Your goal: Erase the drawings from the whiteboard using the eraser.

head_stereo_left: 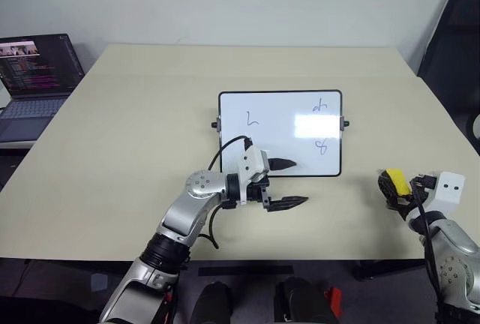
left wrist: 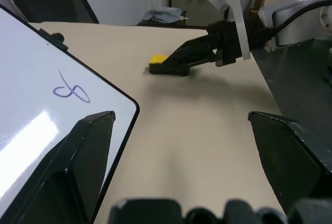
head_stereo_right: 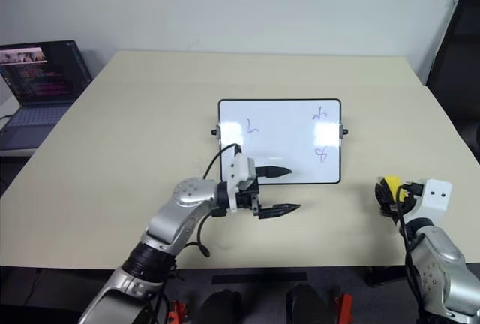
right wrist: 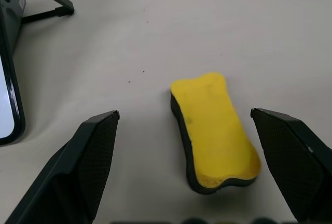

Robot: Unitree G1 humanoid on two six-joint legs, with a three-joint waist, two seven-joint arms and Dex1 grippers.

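Right gripper (right wrist: 181,172) hovering over the eraser (right wrist: 215,130), not gripping.
Both grippers standing wide, empty; left gripper (head_stereo_left: 291,184) sitting at the whiteboard's (head_stereo_left: 279,103) near edge.

A beige table (head_stereo_left: 135,136) stands against a pale wall (head_stereo_left: 240,1), an open laptop (head_stereo_left: 34,76) beside its left edge.

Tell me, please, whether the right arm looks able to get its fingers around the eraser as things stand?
Probably yes. The right gripper stands open with the eraser lying flat on the table between its fingers, and nothing else lies between them. The whiteboard is off to the side.
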